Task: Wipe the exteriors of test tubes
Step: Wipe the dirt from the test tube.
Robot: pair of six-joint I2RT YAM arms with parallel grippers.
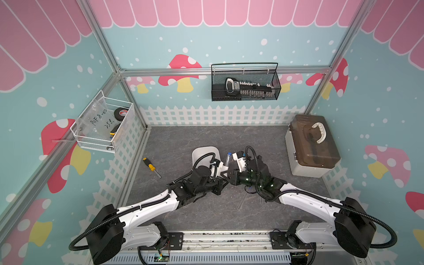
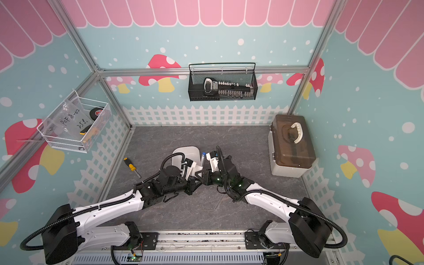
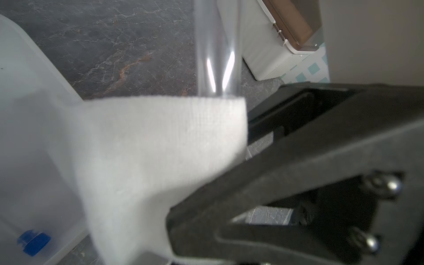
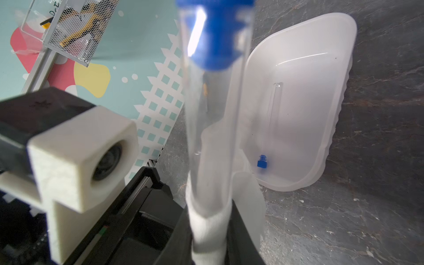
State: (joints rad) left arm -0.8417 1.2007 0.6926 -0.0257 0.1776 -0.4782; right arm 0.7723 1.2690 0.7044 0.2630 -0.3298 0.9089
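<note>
The right end effector is pressed together on a white cloth wrapped round the uncapped end of a test tube, which the left end effector pinches above the grey marbled desk. The tube's long axis points toward the back wall, with the blue cap farthest. The walls carry a mushroom-and-fence print; the bag in the wire basket reads "PCF8-02".

Screwdriver (yellow-handled), brown-lidded box well apart.
</note>
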